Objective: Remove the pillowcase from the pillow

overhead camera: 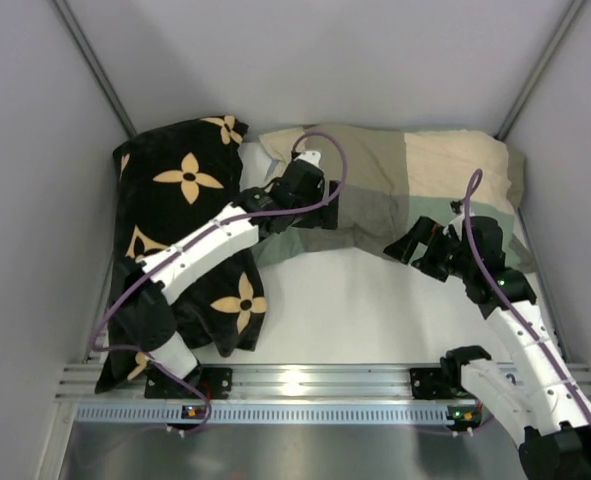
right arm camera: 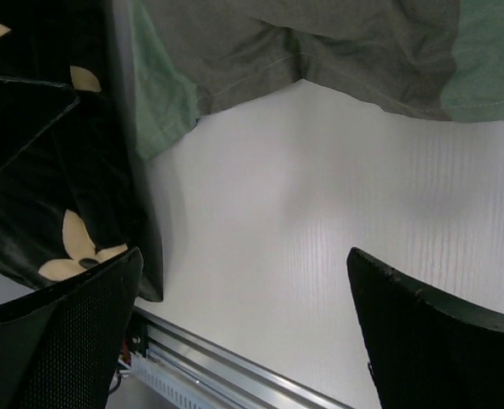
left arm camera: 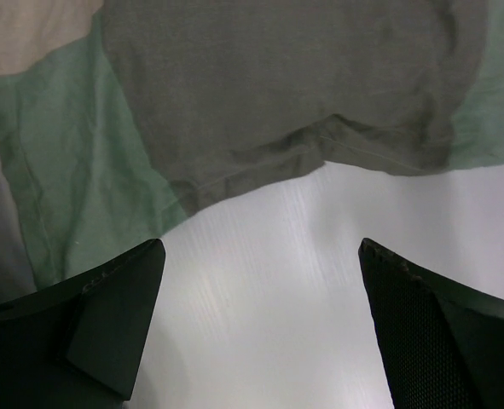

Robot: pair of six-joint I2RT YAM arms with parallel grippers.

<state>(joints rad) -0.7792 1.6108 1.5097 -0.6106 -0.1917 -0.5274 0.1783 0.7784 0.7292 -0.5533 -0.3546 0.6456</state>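
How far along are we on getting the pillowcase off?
Done: nothing visible; the pillowcase lies stuffed and bulging at the far side. In hand: both open and empty, left pincer faces its near hem, right pincer hovers over the table. Left: grip the hem, pull it off.

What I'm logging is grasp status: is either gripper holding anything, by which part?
Nothing held: left gripper and right gripper are open, near the pillowcase.

1. The pillow (overhead camera: 256, 162) is nearly all hidden inside the pillowcase (overhead camera: 435, 165)
2. The left arm (overhead camera: 210, 245) covers part of the black cushion (overhead camera: 180, 175)
3. Both wrist views cut the pillowcase off at their top edge
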